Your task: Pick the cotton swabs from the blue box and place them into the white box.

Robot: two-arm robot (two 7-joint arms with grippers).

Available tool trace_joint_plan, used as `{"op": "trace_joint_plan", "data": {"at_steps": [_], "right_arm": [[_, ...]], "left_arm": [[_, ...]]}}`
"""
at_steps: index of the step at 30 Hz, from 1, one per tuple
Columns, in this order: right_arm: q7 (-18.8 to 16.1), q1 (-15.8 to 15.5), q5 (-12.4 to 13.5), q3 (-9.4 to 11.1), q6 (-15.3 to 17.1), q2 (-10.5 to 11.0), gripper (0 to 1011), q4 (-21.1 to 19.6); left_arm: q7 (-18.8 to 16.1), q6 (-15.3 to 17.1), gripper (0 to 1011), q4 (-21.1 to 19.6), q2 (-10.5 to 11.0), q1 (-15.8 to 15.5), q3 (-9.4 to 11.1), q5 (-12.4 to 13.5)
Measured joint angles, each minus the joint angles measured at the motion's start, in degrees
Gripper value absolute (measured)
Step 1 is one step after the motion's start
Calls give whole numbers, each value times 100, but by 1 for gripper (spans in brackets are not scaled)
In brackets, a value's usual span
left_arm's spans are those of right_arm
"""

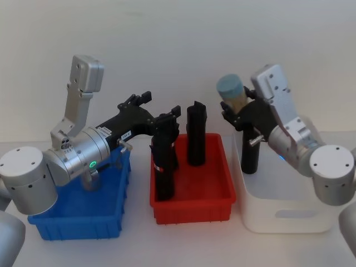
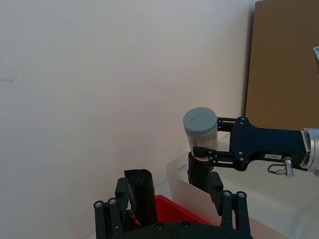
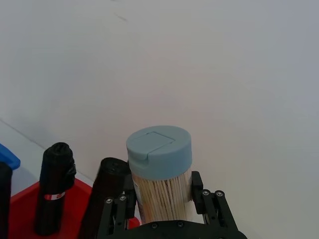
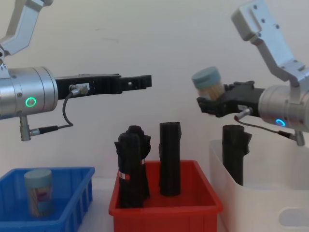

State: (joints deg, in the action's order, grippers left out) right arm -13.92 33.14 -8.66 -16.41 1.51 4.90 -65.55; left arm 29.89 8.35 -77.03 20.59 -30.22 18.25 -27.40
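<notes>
My right gripper [image 1: 236, 113] [image 4: 214, 103] is shut on a tub of cotton swabs [image 1: 232, 92] [image 3: 160, 172] [image 4: 208, 83] with a pale blue lid. It holds the tub upright in the air above the back left corner of the white box [image 1: 278, 197] [image 4: 263, 193]. A second tub of cotton swabs [image 4: 37, 191] stands in the blue box [image 1: 78, 225] [image 4: 72, 193]. My left gripper [image 1: 161, 105] [image 4: 143, 81] is open and holds nothing, reaching from over the blue box to above the red box.
The red box [image 1: 192, 211] [image 4: 164, 217] sits between the two others with tall black rolls [image 1: 196, 133] [image 4: 170, 157] standing in it. Another black roll [image 1: 250, 153] [image 4: 235, 152] stands in the white box, just below the held tub.
</notes>
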Motion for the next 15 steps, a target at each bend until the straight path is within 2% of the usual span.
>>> {"op": "trace_joint_plan", "data": {"at_steps": [4, 6, 15], "right_arm": [[107, -121, 174, 77, 193, 65, 646, -181], [209, -237, 385, 155, 404, 125, 646, -383], [385, -495, 1061, 339, 995, 246, 646, -798]], "left_arm": [[0, 0, 1004, 0, 0, 0, 0, 0], [0, 0, 1004, 0, 0, 0, 0, 0], [0, 0, 1004, 0, 0, 0, 0, 0]]}}
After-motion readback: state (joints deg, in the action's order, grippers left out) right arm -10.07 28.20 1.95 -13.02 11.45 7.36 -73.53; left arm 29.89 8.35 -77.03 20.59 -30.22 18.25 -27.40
